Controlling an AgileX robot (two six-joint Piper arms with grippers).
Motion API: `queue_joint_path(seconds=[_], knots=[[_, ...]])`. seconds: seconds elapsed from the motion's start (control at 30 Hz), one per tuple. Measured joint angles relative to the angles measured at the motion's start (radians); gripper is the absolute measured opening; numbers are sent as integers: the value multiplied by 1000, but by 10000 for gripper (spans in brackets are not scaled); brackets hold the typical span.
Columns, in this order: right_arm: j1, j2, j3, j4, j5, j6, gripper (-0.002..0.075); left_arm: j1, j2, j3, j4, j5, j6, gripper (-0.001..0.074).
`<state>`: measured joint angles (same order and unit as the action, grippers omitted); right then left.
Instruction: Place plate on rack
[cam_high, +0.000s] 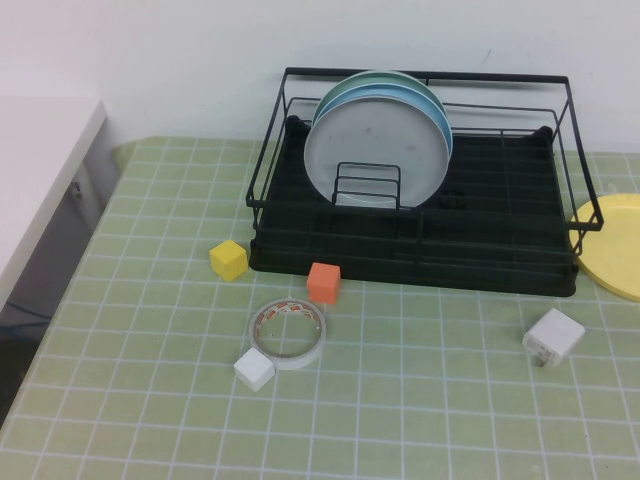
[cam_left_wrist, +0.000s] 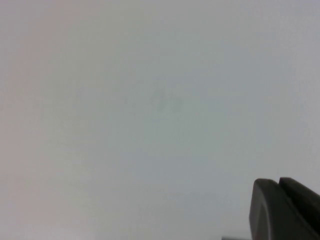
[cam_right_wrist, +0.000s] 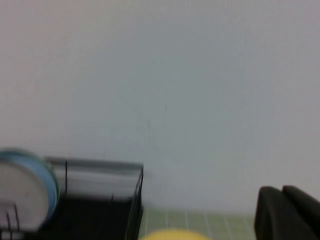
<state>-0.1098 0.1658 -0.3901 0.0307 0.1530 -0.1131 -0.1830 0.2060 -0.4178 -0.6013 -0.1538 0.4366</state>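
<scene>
The yellow plate lies flat on the green mat at the right edge of the high view, just right of the black wire rack. The rack holds a grey-white plate upright, with light blue plates behind it. Neither arm shows in the high view. My left gripper shows only as dark fingertips pressed together against a blank wall. My right gripper also has its fingertips together, raised above the table, with the yellow plate's rim and the rack's corner below it.
In front of the rack lie a yellow cube, an orange cube, a tape roll, a white cube and a white charger plug. A white table stands at the left.
</scene>
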Motion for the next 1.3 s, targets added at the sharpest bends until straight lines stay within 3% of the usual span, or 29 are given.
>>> queue_joint_path(seconds=[0.23, 0.43, 0.63, 0.77, 0.9, 1.07, 1.3], knots=[[0, 324, -50, 95, 313, -4, -1, 0, 258, -11, -400, 95, 295, -2], [0, 522, -50, 232, 356, -5, -1, 0, 461, -11, -542, 256, 339, -2], [0, 681, -51, 245, 367, -14, -1, 3, 622, -11, -361, 311, 303, -2], [0, 786, -57, 245, 412, -25, -1, 86, 673, -13, -273, 327, 160, -2], [0, 903, -126, 239, 472, -26, -1, 198, 714, -52, -212, 579, 73, -2], [0, 1065, -285, 181, 505, 6, -1, 214, 744, -83, -160, 847, -13, -2], [2, 1304, -519, 84, 499, 202, -1, 218, 744, -83, -148, 934, -25, -3]])
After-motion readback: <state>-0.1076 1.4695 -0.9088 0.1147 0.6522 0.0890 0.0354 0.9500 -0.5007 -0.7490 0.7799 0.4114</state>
